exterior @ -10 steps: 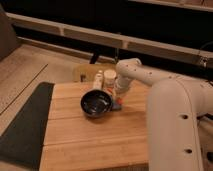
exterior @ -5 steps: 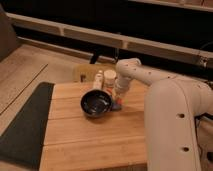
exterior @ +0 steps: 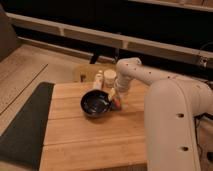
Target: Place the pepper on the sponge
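Observation:
My gripper point(exterior: 116, 98) points down at the right rim of the round black bowl point(exterior: 95, 104), at the end of the white arm. Just beneath it shows an orange-red bit, the pepper point(exterior: 115, 104), right at the gripper's tip. A small blue-grey patch under the pepper looks like the sponge point(exterior: 121, 106), mostly covered by the gripper and the pepper. Whether the pepper is held or resting on the sponge cannot be told.
Two small pale bottles point(exterior: 98, 80) point(exterior: 109, 77) stand behind the bowl on the wooden table point(exterior: 85, 140). A tan seat point(exterior: 84, 71) sits beyond the table's far edge. A dark mat point(exterior: 25, 125) lies along the left side. The robot's white body point(exterior: 175, 130) fills the right.

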